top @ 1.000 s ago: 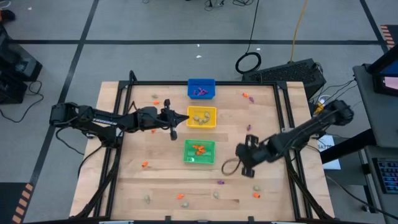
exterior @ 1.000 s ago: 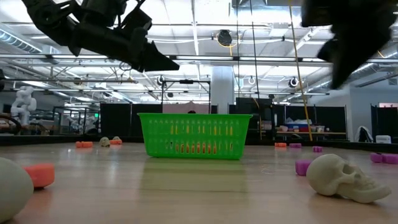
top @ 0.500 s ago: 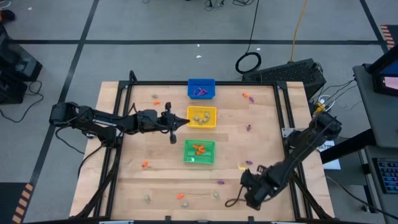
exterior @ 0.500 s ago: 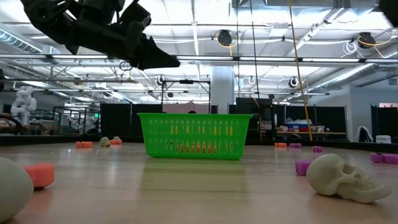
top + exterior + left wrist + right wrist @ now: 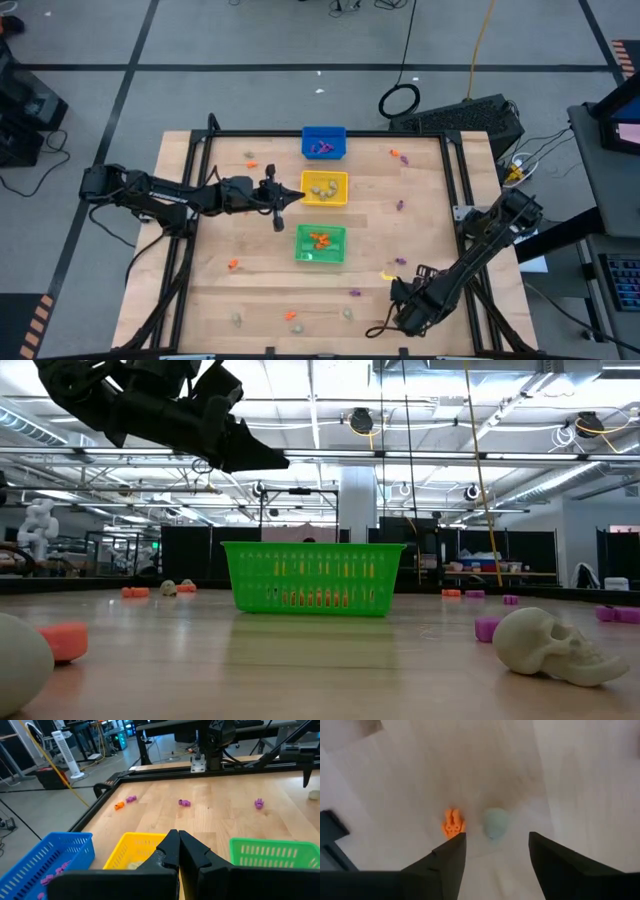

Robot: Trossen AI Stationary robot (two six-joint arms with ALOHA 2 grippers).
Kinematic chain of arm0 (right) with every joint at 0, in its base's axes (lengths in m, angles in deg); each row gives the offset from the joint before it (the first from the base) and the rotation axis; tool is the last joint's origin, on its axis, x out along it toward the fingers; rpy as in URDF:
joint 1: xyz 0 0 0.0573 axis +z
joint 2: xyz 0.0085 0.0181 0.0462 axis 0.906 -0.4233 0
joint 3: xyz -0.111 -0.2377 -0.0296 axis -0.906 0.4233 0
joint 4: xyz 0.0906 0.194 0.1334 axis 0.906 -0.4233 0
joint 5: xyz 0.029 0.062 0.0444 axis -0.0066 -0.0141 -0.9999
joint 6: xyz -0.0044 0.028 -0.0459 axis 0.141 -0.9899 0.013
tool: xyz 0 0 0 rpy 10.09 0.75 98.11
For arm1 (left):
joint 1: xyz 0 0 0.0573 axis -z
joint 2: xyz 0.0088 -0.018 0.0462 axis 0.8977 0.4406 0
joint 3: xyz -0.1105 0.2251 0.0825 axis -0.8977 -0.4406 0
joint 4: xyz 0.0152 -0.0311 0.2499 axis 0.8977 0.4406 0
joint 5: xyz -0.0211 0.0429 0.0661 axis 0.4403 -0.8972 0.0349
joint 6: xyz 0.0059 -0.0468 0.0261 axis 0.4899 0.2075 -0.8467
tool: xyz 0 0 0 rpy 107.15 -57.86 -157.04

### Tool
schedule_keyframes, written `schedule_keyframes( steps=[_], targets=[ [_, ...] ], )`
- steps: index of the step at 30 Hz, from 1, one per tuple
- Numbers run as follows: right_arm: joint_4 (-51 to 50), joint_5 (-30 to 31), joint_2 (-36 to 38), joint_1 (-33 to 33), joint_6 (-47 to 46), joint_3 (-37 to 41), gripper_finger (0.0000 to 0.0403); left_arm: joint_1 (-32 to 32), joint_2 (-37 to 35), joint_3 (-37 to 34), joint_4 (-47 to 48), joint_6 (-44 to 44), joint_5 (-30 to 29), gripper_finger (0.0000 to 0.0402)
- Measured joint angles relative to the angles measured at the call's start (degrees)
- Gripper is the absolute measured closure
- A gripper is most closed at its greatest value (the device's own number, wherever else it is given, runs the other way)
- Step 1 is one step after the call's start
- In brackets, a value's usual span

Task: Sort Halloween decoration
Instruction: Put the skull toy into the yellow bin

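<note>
Two trinkets [image 5: 452, 826] just beyond right pincer [image 5: 495, 851], spread | left pincer [image 5: 178, 851] closed, empty

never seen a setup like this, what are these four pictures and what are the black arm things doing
They show one wooden table filmed by four cameras at once: one overhead, one at tabletop height, and one on each robot arm's wrist. The two black arms end in two-finger grippers. The left gripper hovers beside the yellow bin, fingers closed, holding nothing. The right gripper is open at the table's near edge, and its wrist camera looks down on an orange trinket and a pale trinket lying side by side. Small orange, purple and pale trinkets are scattered around. Some already sit in the blue bin, the yellow bin and the green bin.
</note>
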Motion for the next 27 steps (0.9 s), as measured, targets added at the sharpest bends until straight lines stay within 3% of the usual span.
schedule_keyframes(
  steps=[17, 21, 27],
  targets=[
    [1.7, -3.2, -6.3, -1.4, 6.3, -0.1, 0.0210, 0.0, 0.0, 0.0, 0.2, 0.1, 0.0, 0.0402],
    [2.9, -4.0, -6.7, -2.1, 7.8, -0.1, 0.0247, 0.0, 0.0, 0.0, 0.2, 0.2, 0.0, 0.0402],
    [3.0, -5.3, -6.8, -3.1, 10.5, -0.1, 0.0338, 0.0, 0.0, 0.0, 0.5, 0.2, 0.0, 0.0402]
  ],
)
